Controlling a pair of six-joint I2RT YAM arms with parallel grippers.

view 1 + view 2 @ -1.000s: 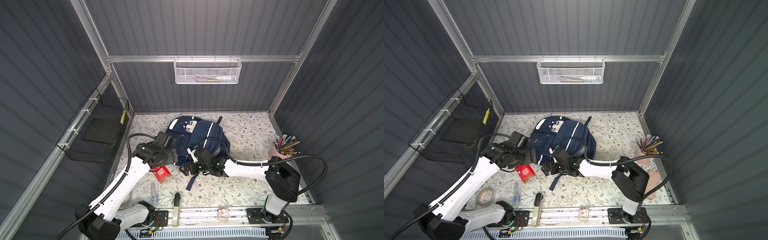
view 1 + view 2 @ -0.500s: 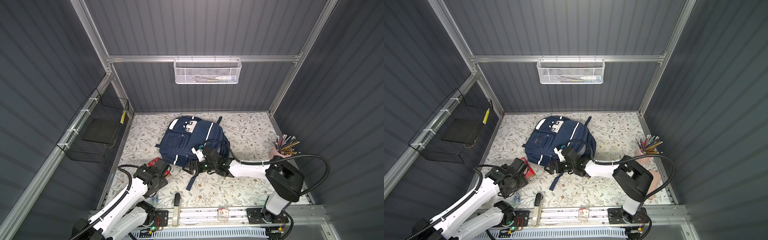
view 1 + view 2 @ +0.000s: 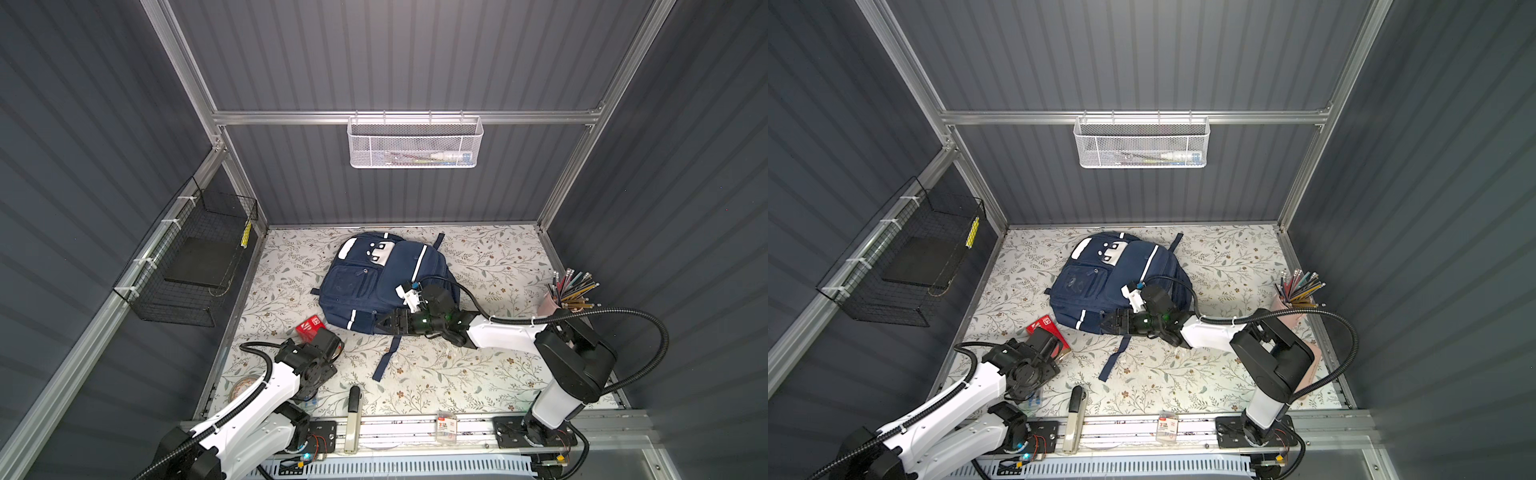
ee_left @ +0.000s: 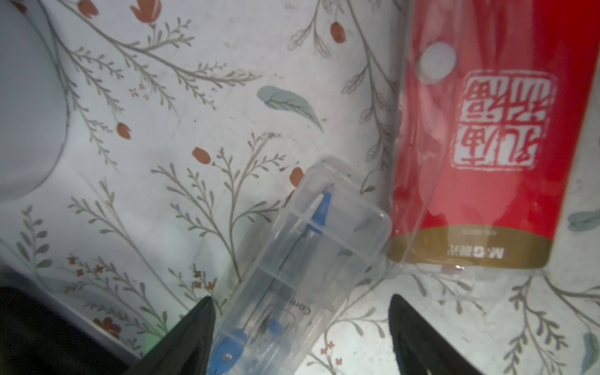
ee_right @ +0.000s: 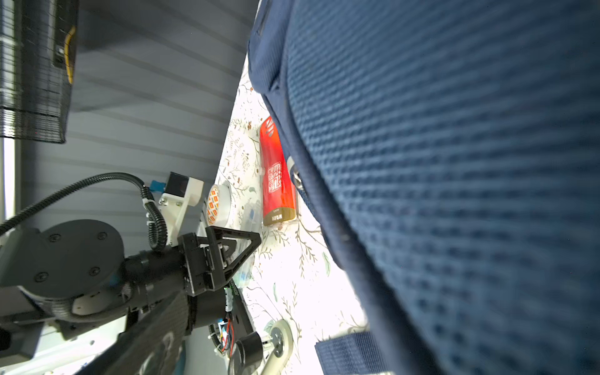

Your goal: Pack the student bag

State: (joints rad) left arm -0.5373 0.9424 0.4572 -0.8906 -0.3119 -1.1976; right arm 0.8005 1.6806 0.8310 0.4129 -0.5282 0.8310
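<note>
Now L gripper [image 4: 300,324] is hovering w/ jaws apart astride the clear compass case [image 4: 311,253], prob. lining up a pick, while R gripper [image 3: 384,323], jaws seemingly spread wide, is sitting against the near edge of the student bag [image 3: 374,282], lying flat at centre, prob. to steady it.

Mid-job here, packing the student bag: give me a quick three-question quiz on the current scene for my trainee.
1. True or false: the red packet lies on the floral table, outside the student bag.
2. What sits between the open fingers of the left gripper? A) a clear compass case B) a notebook C) nothing
3. Which gripper is at the bag's near edge?
Key: 1 true; 2 A; 3 the right gripper.
</note>
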